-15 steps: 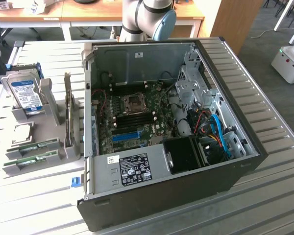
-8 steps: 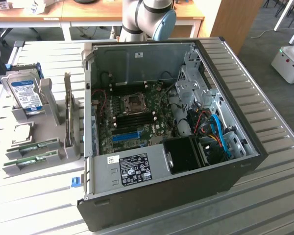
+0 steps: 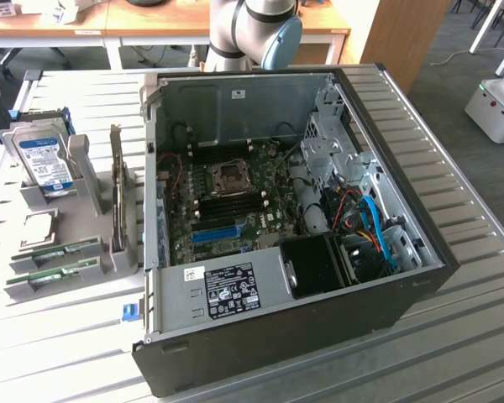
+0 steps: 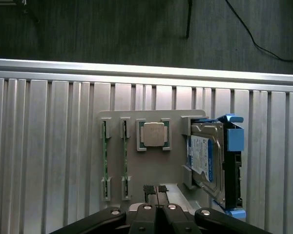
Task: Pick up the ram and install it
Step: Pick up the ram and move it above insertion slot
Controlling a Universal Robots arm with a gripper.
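Two ram sticks stand on edge side by side in a grey holder (image 4: 132, 175). They are thin green boards, one (image 4: 105, 156) beside the other (image 4: 125, 156). In the exterior view the same sticks (image 3: 57, 250) (image 3: 52, 274) lie at the holder's near end, to the left of the open computer case (image 3: 277, 336). My gripper (image 4: 156, 189) hovers well above the holder, close to its edge, with the jaws shut together on nothing. The motherboard (image 3: 235, 197) lies flat inside the case, with dark memory slots around the processor socket (image 3: 232, 175).
The holder also carries a square silver processor (image 4: 154, 135), a silver hard drive with a blue-white label (image 4: 205, 161) in a blue bracket, and an upright card (image 3: 118, 197). Everything rests on a ribbed metal table (image 4: 49, 161). The arm's base (image 3: 252, 34) stands behind the case.
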